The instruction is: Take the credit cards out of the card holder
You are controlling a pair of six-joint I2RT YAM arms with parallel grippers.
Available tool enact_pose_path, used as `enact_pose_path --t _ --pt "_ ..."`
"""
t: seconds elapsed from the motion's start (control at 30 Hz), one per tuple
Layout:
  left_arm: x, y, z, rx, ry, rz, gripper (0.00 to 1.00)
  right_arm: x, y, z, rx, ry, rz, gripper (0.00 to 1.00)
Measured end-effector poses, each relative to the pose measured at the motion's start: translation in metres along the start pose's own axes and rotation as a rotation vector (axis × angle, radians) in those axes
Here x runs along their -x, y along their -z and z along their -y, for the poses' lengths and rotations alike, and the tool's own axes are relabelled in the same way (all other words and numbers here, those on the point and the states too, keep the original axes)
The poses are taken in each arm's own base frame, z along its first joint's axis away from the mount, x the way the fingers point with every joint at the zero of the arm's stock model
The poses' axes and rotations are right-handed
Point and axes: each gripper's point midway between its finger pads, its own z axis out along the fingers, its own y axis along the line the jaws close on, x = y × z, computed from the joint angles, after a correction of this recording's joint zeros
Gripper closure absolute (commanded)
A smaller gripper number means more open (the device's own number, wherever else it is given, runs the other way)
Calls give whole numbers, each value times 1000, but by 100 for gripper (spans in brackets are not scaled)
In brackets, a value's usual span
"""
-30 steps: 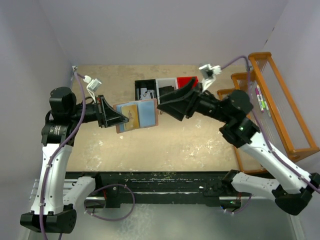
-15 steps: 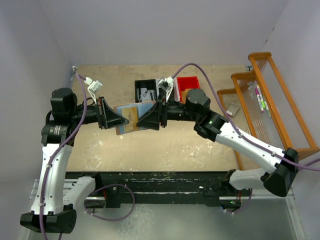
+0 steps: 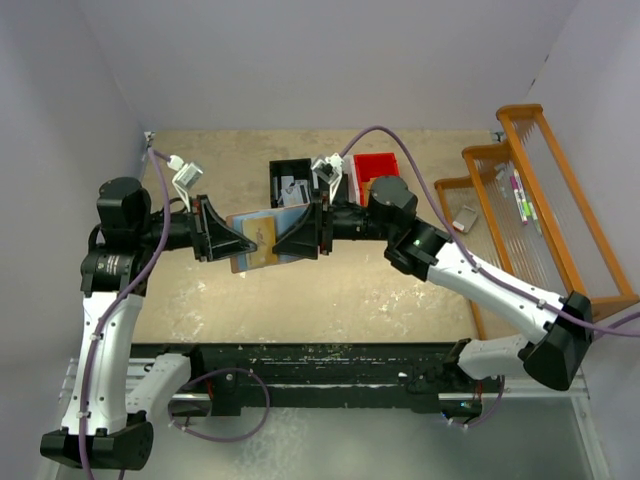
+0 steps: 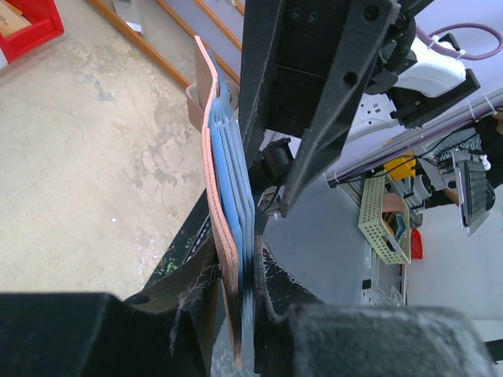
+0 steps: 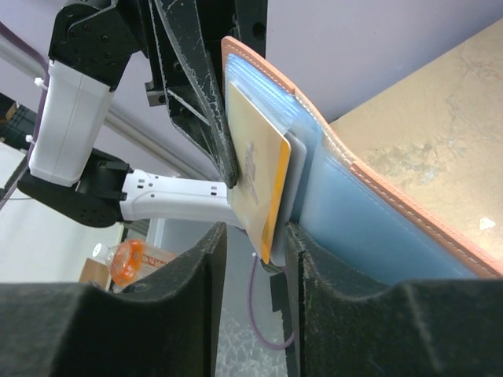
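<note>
The card holder (image 3: 291, 215) hangs open above the table, salmon outside and blue inside, with my left gripper (image 3: 238, 239) shut on its left half. In the left wrist view it stands edge-on (image 4: 218, 181) between my left gripper's (image 4: 240, 314) fingers. A tan-yellow credit card (image 5: 256, 169) and a grey one (image 5: 295, 169) behind it stick out of the blue slots (image 5: 369, 228). My right gripper (image 5: 255, 271) straddles their edges. The grey card lies near its right finger and a gap shows at the left finger, so it is open. From above, the right gripper (image 3: 285, 240) meets the holder from the right.
Behind the holder on the table stand a black bin (image 3: 288, 180) with small items and a red bin (image 3: 378, 164). A wooden rack (image 3: 545, 200) with pens fills the right side. The purple walls close in on both sides.
My right arm swung in from the right to the card holder and its jaws narrowed round the sticking-out cards. The left gripper kept its hold, barely moving.
</note>
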Motion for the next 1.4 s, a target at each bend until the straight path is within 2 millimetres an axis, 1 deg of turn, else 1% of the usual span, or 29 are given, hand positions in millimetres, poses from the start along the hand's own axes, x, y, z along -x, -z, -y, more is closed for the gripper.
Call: enact_pose_path --t 0.1,0.23,0.43,0.6,0.7,0.9,1.07,1.17,1.3,1.33,1.4 --pt "0 0 1 -1 -4 3 90 -1 -2 -1 19 -7 -7 70" --pt "1 1 2 2 -8 9 87 -1 -4 2 32 -16 -5 79" --pt "1 2 -2 24 -9 20 81 -2 -8 9 25 -39 -9 84" --pt "1 2 -5 43 -2 25 71 -5 -12 15 15 -55 -13 89" --pt "-1 2 -3 26 -7 22 69 -7 -13 14 23 -67 -13 91" --pt "-4 3 4 -15 -17 24 69 -12 -12 9 80 -92 1 90" --pt "-3 3 11 -48 -26 20 65 -12 -10 0 140 -106 20 95" --pt "-3 4 19 -87 -38 16 66 -14 -9 -8 185 -110 25 97" --pt "-4 6 30 -133 -52 11 77 -17 -7 -18 236 -112 19 99" --pt "-3 6 32 -138 -61 13 80 -17 -5 -21 250 -110 18 98" --pt "-2 7 34 -146 -66 15 84 -17 -1 -30 276 -98 15 89"
